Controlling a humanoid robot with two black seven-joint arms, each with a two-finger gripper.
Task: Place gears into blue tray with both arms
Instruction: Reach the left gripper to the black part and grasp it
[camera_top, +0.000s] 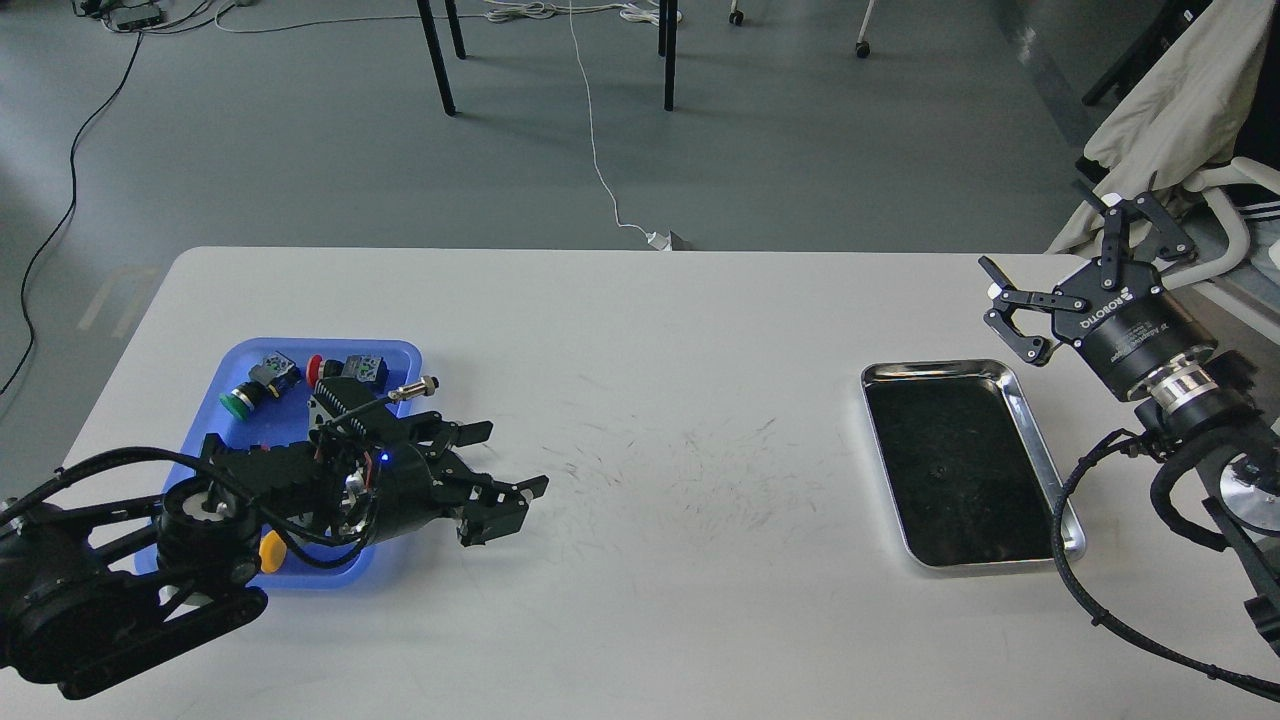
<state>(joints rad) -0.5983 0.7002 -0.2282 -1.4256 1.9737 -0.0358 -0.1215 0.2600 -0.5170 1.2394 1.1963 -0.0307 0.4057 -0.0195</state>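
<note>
Broadly, a matte white table (640, 420) with rounded far corners is filling most of the head view, its middle showing faint dark scuff marks. Both arms are reaching in over it: the left arm (120, 560), black with thick cables, is lying low across the blue tray (395, 352), a glossy plastic rectangle with rounded corners and a raised rim near the table's left side. The left gripper (500, 478) is pointing right, just past the tray's right edge, its two black fingers spreading apart with nothing between them. The right arm (1190, 400), banded by a silver joint ring, is rising at the table's right edge; the right gripper (1060, 265) is gaping wide and empty, above and to the right of the steel tray (1020, 405). That tray is shiny at the rim and dark inside; a tiny round speck near its centre may be one of the gears (935, 470), though I cannot tell. Inside the blue tray, coloured-cap push-button switches (262, 383) are lying, green, red and yellow
</note>
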